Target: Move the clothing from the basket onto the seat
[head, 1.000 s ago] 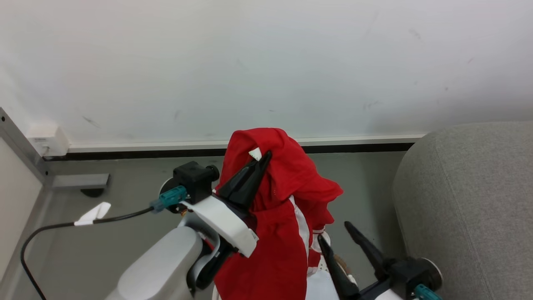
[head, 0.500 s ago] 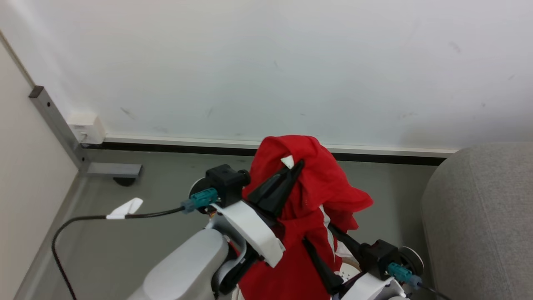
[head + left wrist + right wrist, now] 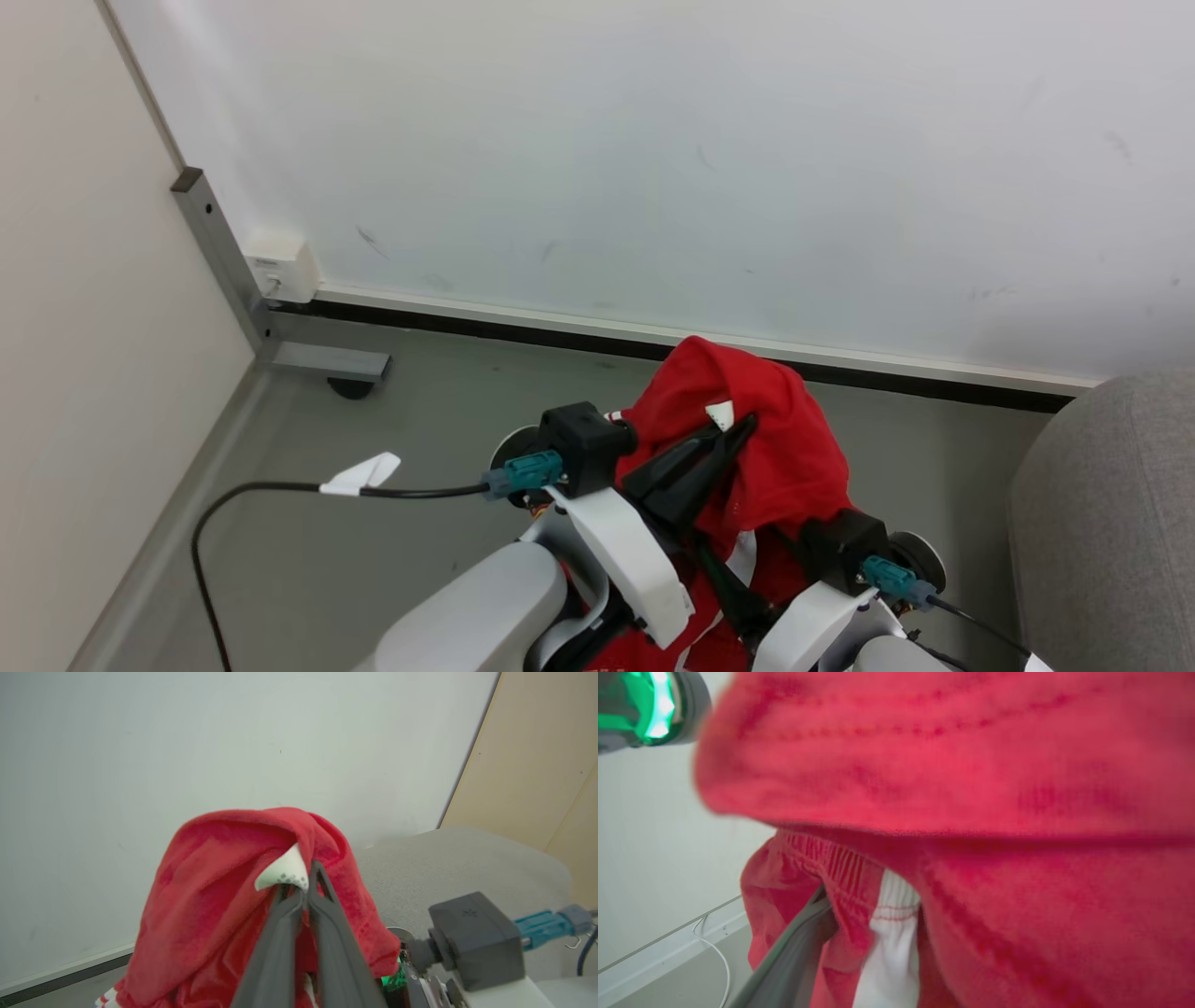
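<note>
Draping over left fingers, red clothing, pinched at tips

The left arm rose from its pale forearm, wrist angled up and to the right. The left gripper had its fingers pressed together at the tips, pinching a red garment. The right gripper sat just beside it, one finger visible and the other buried in fabric.

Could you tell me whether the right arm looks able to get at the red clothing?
Probably yes: the left gripper, jaws shut, holds the clothing up, and the right gripper sits against its lower folds, nothing between.
</note>
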Controlling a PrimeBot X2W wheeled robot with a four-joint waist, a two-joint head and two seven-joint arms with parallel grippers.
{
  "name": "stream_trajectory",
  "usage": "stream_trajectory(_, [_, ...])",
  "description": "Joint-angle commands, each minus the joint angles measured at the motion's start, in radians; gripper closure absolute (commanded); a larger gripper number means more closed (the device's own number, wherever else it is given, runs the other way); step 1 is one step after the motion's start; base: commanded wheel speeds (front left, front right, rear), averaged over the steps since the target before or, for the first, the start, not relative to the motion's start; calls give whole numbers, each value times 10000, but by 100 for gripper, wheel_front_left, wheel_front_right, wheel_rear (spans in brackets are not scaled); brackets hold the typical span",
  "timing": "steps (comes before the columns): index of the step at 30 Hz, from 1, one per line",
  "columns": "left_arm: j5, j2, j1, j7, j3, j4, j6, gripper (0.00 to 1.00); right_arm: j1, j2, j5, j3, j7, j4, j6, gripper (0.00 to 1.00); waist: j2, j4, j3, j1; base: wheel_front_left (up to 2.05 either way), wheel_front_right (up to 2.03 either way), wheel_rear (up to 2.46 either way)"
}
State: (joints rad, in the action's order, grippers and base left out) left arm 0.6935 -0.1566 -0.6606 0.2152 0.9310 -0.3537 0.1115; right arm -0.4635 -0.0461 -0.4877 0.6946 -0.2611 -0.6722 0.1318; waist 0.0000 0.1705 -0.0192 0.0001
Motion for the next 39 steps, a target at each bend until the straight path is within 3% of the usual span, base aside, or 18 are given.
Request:
stream_trajectory(1, [55,38,-25,21,10,-20,27,100,-99,-35,-108,92,-19,-64,-21,0,0,51,-26,-1,0,0,0])
stream_trajectory(3, [66,53,-73,25,37,-42,39,100,-174,-41,-227,184,-18,-140,-21,0,0,91,-40,-1,0,0,0])
stream_trajectory(4, [76,64,-94,28,51,-52,43,100,-212,-40,-309,212,-19,-153,-21,56,0,109,-44,-1,0,0,0])
stream_trajectory(5, [83,71,-108,33,62,-57,47,100,-244,-40,-351,230,-19,-175,-21,100,0,122,-51,-1,0,0,0])
stream_trajectory(39, [358,-497,535,427,-596,-777,-294,100,1021,-576,-172,-164,-19,1957,-21,100,0,-882,36,-1,0,0,0])
